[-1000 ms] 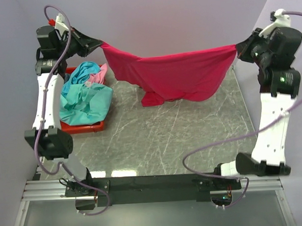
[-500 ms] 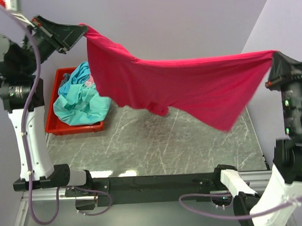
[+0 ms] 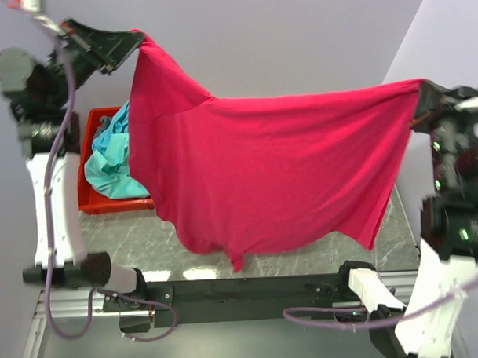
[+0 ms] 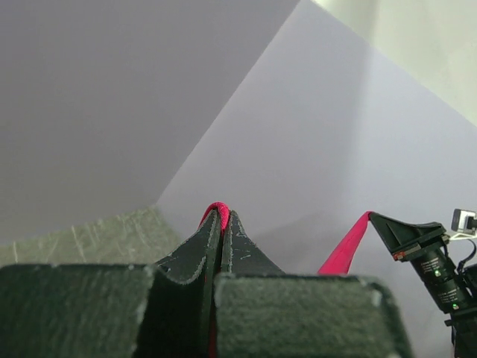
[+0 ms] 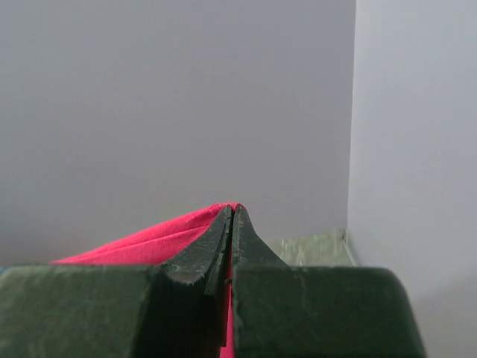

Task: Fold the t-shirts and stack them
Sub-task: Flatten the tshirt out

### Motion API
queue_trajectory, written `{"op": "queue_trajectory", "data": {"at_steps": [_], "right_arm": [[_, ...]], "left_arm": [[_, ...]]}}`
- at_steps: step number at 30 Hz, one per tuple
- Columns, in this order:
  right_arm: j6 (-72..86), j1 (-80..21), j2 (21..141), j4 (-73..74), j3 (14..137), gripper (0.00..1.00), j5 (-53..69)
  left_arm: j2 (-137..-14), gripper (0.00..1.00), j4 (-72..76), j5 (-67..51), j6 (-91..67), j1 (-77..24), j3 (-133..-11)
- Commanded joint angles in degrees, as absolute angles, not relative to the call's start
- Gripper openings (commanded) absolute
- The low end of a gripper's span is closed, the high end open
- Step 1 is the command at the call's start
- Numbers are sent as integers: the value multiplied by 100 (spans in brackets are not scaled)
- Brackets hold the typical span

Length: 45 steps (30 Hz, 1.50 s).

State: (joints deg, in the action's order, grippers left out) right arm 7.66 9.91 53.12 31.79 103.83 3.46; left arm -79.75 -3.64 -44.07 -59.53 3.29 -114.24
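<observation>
The magenta-red t-shirt (image 3: 262, 170) hangs spread wide in the air between my two grippers, high above the table. My left gripper (image 3: 137, 39) is shut on its upper left corner; a sliver of red cloth (image 4: 217, 212) shows at the fingertips. My right gripper (image 3: 422, 94) is shut on the upper right corner, with red cloth (image 5: 149, 240) trailing left of the jaws. The shirt's lower edge hangs near the table's front. A teal t-shirt (image 3: 111, 161) lies in the bin, partly hidden by the red one. The light pink shirt is hidden.
A red plastic bin (image 3: 106, 201) stands at the table's left side. The grey marble-patterned table (image 3: 139, 237) shows below the shirt. Purple walls close in behind and on both sides. The right gripper (image 4: 406, 233) shows in the left wrist view.
Both arms have lifted and drawn the red shirt toward the front. It has spread into a wide hanging sheet that now covers most of the table and part of the bin.
</observation>
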Motion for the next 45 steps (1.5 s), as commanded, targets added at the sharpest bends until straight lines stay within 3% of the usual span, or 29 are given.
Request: {"op": "queue_trajectory", "data": {"at_steps": [1, 11, 22, 28, 31, 40, 45], "right_arm": [[826, 1028, 5765, 2734, 9836, 0, 316], [1107, 1160, 7091, 1926, 9570, 0, 545], [1090, 1493, 7857, 1969, 11302, 0, 756], [1046, 1635, 7393, 1785, 10068, 0, 870], [941, 1670, 6927, 1600, 8971, 0, 791], [440, 1802, 6231, 1002, 6225, 0, 975], [255, 1802, 6416, 1317, 5959, 0, 932]], "left_arm": [[-8594, 1, -473, -4166, -5538, 98, -11337], [-10792, 1, -1161, -3885, -5018, -404, -13682], [-10373, 1, 983, -3753, -5617, -290, -13712], [-9599, 1, 783, -4164, -5265, -307, -12439], [-8722, 1, 424, -4306, -4888, -517, -10712], [-7577, 1, -2582, -3543, -3007, -1493, -7193], [-7243, 0, -3637, -3121, -2645, -1652, -6628]]}}
